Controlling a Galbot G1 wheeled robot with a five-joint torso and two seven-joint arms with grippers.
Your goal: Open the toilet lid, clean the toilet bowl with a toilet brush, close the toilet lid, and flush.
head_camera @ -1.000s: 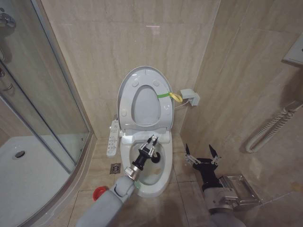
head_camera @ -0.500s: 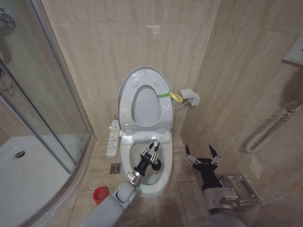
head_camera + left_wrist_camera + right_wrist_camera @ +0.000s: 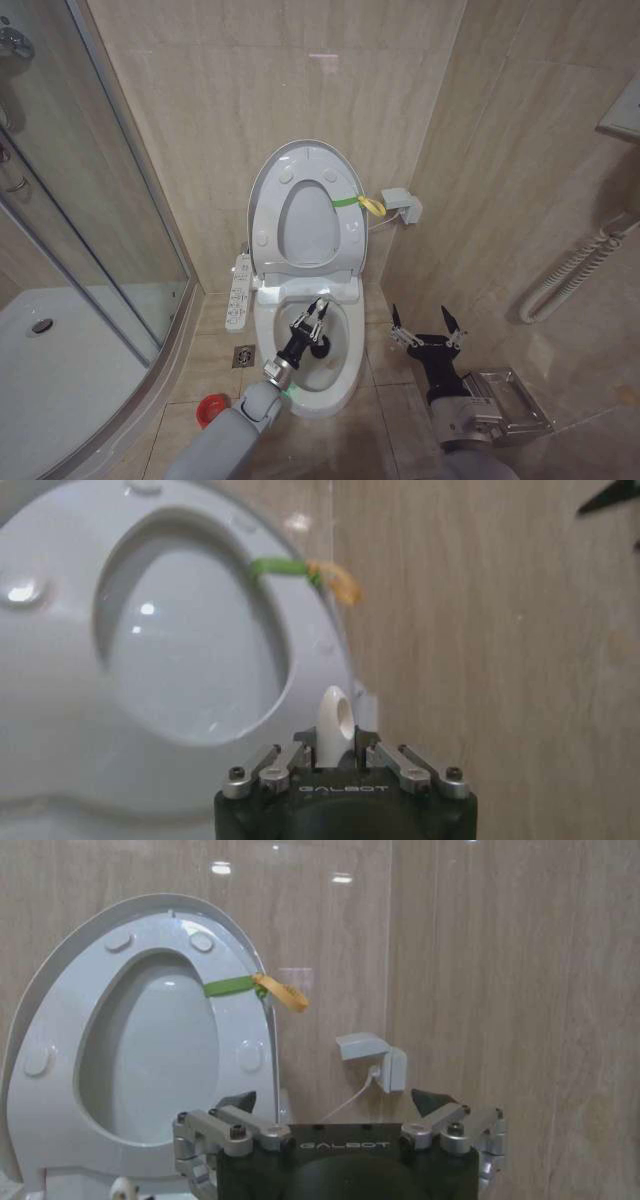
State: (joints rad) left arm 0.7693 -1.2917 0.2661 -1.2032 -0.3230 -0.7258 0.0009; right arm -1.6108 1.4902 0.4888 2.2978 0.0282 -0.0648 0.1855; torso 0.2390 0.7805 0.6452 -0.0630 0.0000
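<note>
step in hand: scrubbing the bowl

left to right: the red cup (image 3: 211,407) stands on the floor beside the toilet. your left gripper (image 3: 313,325) hangs over the bowl (image 3: 343,345), clamped on the brush (image 3: 333,733) handle; the handle end pokes up between the jaws and the black head shows below. the lid (image 3: 272,190) and the seat stand raised against the wall. your right gripper (image 3: 424,328) is parked beside the bowl, spread wide and empty. judged next: sweep the head round the inner wall, keep the grip firm, then return the brush to the cup.

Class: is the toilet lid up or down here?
Up. The toilet lid leans against the wall, bumpered underside showing, toilet bowl exposed below.
</note>
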